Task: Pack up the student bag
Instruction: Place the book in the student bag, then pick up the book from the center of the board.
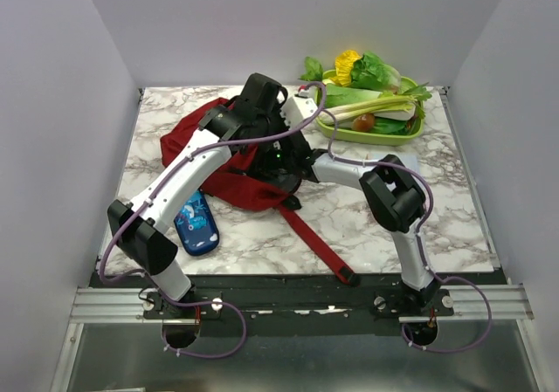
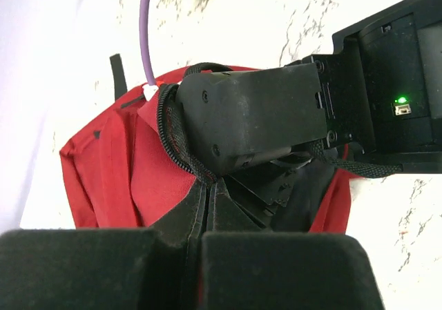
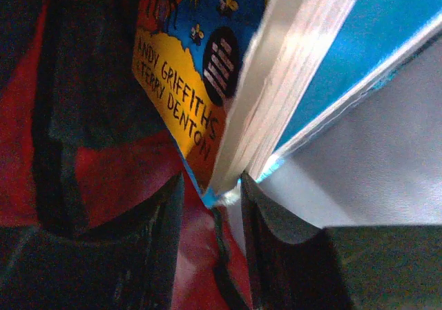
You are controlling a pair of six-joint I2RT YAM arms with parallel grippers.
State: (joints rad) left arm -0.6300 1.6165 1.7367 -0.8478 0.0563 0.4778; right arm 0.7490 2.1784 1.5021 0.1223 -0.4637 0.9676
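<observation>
The student bag (image 1: 187, 136), dark red, lies at the middle left of the table, one long strap (image 1: 316, 245) trailing toward the near edge. My left gripper (image 2: 197, 235) is shut on the black-trimmed rim of the bag's opening (image 2: 200, 206) and holds it up. My right gripper (image 3: 212, 186) reaches inside the bag, and the left wrist view shows its black body (image 2: 255, 117) there. Its jaws are open, with the bottom corner of a colourful paperback book (image 3: 186, 110) just between the fingertips, beside the grey lining (image 3: 373, 165).
A small blue patterned pencil case (image 1: 196, 223) lies on the marble table (image 1: 384, 244) under the left forearm. A green tray (image 1: 410, 133) of vegetables stands at the back right. White walls close the table in on the left, back and right.
</observation>
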